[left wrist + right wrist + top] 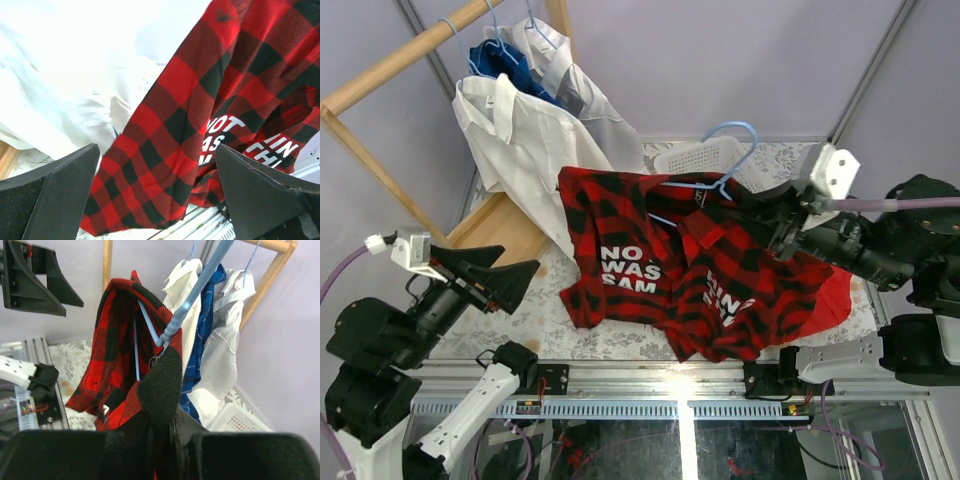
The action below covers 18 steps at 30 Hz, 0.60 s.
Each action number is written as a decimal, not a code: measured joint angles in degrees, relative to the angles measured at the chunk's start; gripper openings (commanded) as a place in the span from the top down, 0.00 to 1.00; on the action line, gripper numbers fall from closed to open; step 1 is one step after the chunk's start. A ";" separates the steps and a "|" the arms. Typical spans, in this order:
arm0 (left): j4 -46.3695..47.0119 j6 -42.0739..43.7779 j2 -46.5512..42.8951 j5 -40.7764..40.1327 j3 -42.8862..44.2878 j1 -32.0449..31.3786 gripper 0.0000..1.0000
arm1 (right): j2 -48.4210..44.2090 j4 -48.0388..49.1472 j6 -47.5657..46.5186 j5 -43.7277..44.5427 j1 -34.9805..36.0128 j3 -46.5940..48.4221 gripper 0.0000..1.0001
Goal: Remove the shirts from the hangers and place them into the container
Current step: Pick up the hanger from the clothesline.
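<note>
A red-and-black plaid shirt [650, 265] hangs spread over the middle of the table, still on a light-blue hanger [732, 150]. My right gripper [785, 238] is shut on the plaid shirt's top edge by the hanger's neck [167, 332]. One black pad [162, 382] covers the grip, so I cannot tell whether the wire is pinched too. My left gripper [520, 278] stands wide open to the left of the shirt, touching nothing. In the left wrist view the plaid cloth [165, 150] hangs beyond the spread fingers [52, 195]. The white container [698, 156] sits behind the shirt.
A wooden rack [390, 65] at the back left carries two white shirts [520, 135] and a dark blue shirt [505, 62] on light-blue hangers. A plain red cloth [832, 298] lies on the table under my right arm. The table's metal front rail [650, 375] runs along the near edge.
</note>
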 measured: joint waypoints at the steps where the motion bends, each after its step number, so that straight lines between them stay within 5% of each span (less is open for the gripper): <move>1: 0.92 -0.11 0.35 0.39 -0.68 0.00 0.00 | 1.22 -0.90 -1.09 0.11 0.00 1.46 1.00; 4: 3.41 -0.55 1.11 2.51 -3.45 0.00 0.00 | 2.23 -1.68 -2.80 -1.09 0.00 -1.62 1.00; 10: 8.37 -2.14 3.19 7.43 -10.05 0.00 0.04 | -2.23 3.93 -2.80 -7.76 -1.70 -31.01 1.00; 14: 11.23 -3.17 1.68 8.22 -15.30 0.00 0.06 | -0.07 8.98 0.42 -18.67 -12.94 -44.94 1.00; 18: 15.02 -3.76 0.24 11.37 -18.93 0.00 0.17 | 2.23 13.60 3.74 -27.93 -20.92 -48.50 1.00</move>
